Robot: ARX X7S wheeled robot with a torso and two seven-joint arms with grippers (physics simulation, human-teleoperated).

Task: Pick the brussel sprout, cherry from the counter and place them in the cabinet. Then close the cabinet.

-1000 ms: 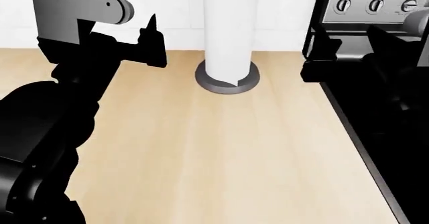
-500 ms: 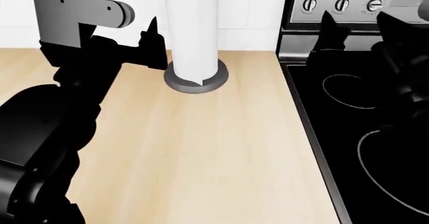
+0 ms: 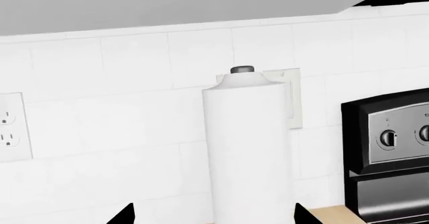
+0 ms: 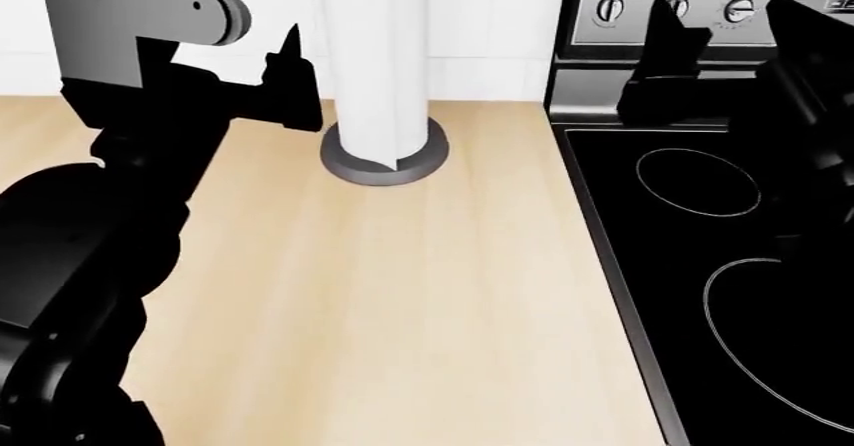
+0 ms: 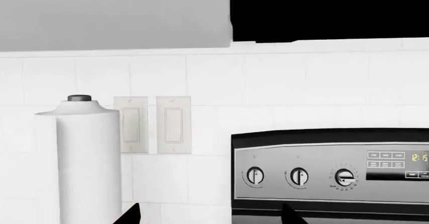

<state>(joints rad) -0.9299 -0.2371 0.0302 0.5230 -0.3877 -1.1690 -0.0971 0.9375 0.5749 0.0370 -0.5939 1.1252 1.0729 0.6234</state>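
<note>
Neither the brussel sprout nor the cherry shows in any view. The light beige wood-grain counter (image 4: pixel 400 296) fills the middle of the head view. My left gripper (image 4: pixel 274 86) hovers above the counter's back left, beside a paper towel roll (image 4: pixel 380 56). In the left wrist view it (image 3: pixel 213 216) is open, its tips wide apart and nothing between them. My right gripper (image 4: pixel 731 41) hangs over the black stovetop (image 4: pixel 747 256), also open (image 5: pixel 209 216) and empty. A grey flat panel (image 5: pixel 114 13) sits above the tiled wall; I cannot tell whether it is the cabinet.
The paper towel roll (image 3: pixel 244 148) stands on a grey round base at the counter's back, against the white tiled wall. The stove's control panel with knobs (image 5: pixel 298 176) is to its right. Light switches (image 5: pixel 150 125) and an outlet (image 3: pixel 10 128) are on the wall.
The head view has swung to the right: the paper towel roll slid left in the picture and much more of the stovetop shows. Both grippers stay open.
</note>
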